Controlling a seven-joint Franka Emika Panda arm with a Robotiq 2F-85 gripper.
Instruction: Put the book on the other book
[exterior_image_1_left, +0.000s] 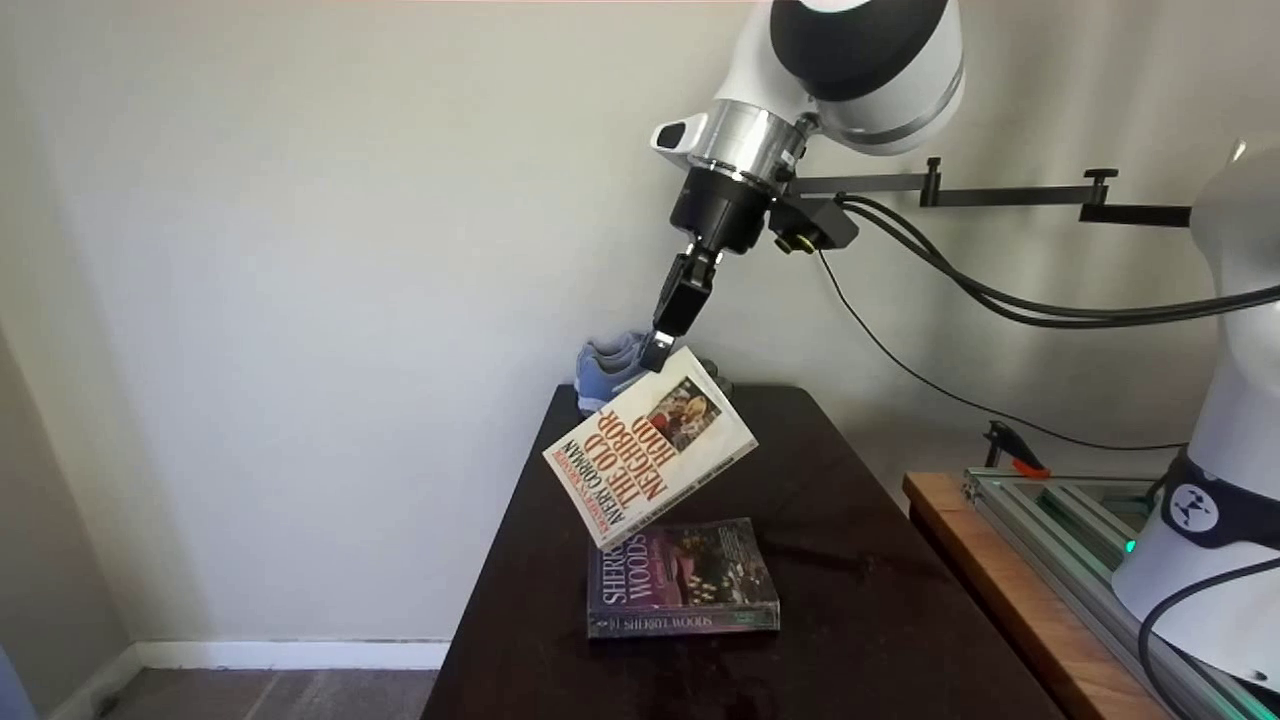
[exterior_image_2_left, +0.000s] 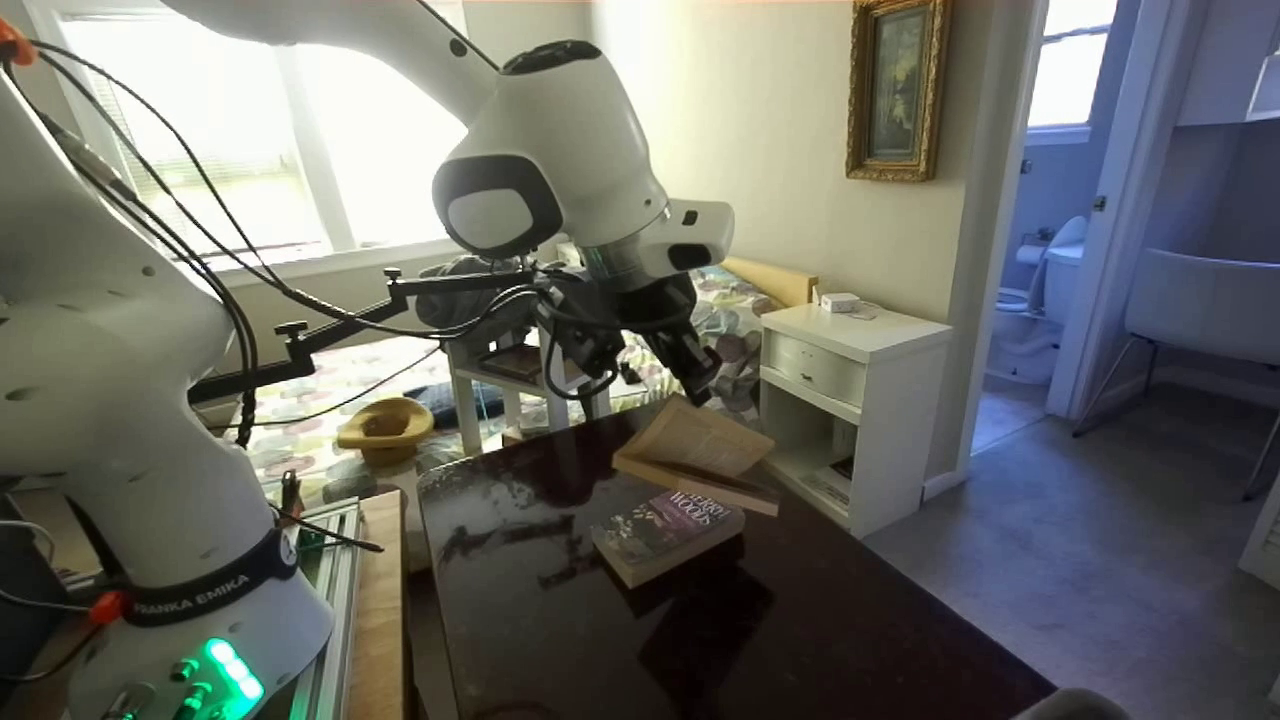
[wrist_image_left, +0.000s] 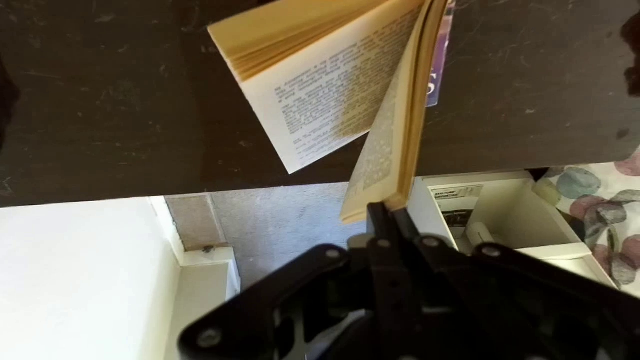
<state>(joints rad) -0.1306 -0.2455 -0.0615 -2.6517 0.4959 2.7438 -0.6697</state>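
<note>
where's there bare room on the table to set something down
Bare tabletop lies between the dark book and the edge facing the robot base, and along the book's spine. Crowded: above that book, where the gripper holds the cream book, and by the blue shoe.

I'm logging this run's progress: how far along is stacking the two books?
Done: the gripper grips The Old Neighborhood near a corner. In hand: it is tilted and splayed open, its lower end near the Woods paperback; whether they touch can't be told. Left: it isn't lying on top yet, so lower and release it.
</note>
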